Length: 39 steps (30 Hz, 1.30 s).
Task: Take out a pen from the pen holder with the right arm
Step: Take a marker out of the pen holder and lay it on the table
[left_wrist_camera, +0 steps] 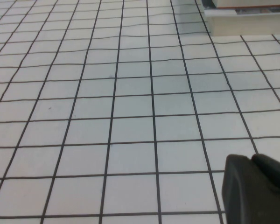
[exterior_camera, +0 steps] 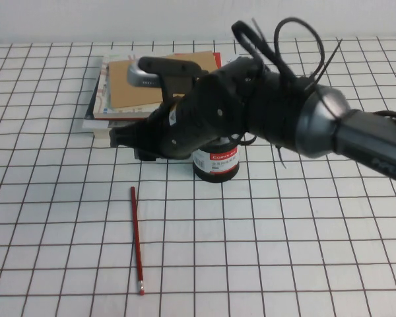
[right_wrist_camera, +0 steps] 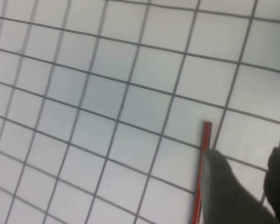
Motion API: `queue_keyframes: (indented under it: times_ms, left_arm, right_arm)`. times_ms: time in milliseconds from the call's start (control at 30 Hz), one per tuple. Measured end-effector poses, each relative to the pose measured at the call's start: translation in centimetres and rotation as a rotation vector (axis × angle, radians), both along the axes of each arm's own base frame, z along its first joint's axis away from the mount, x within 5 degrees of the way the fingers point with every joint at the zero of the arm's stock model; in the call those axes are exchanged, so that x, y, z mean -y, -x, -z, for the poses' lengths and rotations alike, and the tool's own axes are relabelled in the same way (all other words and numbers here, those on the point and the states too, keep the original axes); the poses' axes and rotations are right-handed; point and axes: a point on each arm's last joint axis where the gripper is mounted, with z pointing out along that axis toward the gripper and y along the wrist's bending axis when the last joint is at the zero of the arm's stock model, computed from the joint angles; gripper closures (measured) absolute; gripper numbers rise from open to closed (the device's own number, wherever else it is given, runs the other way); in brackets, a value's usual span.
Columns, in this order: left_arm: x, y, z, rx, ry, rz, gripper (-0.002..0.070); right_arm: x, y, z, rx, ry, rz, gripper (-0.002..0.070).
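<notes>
Red pencil (right_wrist_camera: 203, 149) beside right hand (right_wrist_camera: 252, 172), not left (left_wrist_camera: 255, 186)

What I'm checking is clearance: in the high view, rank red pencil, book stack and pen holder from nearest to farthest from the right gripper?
1. Red pencil: far end just robot-side of the open right gripper.
2. Book stack behind, pen holder to its right: too close to call.
Left gripper: outside that view, over the table.
</notes>
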Motion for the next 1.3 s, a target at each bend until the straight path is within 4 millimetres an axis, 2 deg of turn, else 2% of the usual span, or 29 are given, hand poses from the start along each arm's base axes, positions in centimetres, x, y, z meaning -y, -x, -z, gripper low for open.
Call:
queue_keyframes:
  times_ms: [167, 233, 367, 400, 467, 667, 767, 967, 1100, 1300]
  left_arm:
    - [0.0, 0.0, 0.0, 0.0, 0.0, 0.0, 0.0679]
    - [0.0, 0.0, 0.0, 0.0, 0.0, 0.0, 0.0679]
    - [0.0, 0.0, 0.0, 0.0, 0.0, 0.0, 0.0679]
    - [0.0, 0.0, 0.0, 0.0, 0.0, 0.0, 0.0679]
    - [0.0, 0.0, 0.0, 0.0, 0.0, 0.0, 0.0679]
    - [0.0, 0.0, 0.0, 0.0, 0.0, 0.0, 0.0679]
    - [0.0, 0.0, 0.0, 0.0, 0.0, 0.0, 0.0679]
    - [0.0, 0.0, 0.0, 0.0, 0.0, 0.0, 0.0679]
    - [0.0, 0.0, 0.0, 0.0, 0.0, 0.0, 0.0679]
    - [0.0, 0.0, 0.0, 0.0, 0.0, 0.0, 0.0679]
  right_arm:
    - [1.4, 3.2, -5.9, 0.126, 0.053, -0.091, 0.0629]
    - [2.5, 4.5, -7.7, 0.173, 0.099, -0.115, 0.0663]
    - [5.8, 7.4, -11.1, 0.244, 0.16, -0.136, 0.0685]
    - [6.4, 7.9, -11.3, 0.247, 0.174, -0.137, 0.0687]
    - [8.6, 9.6, -12.9, 0.273, 0.201, -0.134, 0.0689]
    - [15.1, 14.5, -15.4, 0.315, 0.217, -0.109, 0.069]
    - [17.7, 16.5, -14.6, 0.295, 0.237, -0.108, 0.069]
    - [21.4, 19.4, -13.2, 0.22, 0.322, -0.11, 0.0691]
    - [22.6, 20.1, -12.5, 0.238, 0.357, -0.123, 0.0692]
    - [23.6, 20.6, -10.5, 0.287, 0.374, -0.13, 0.0692]
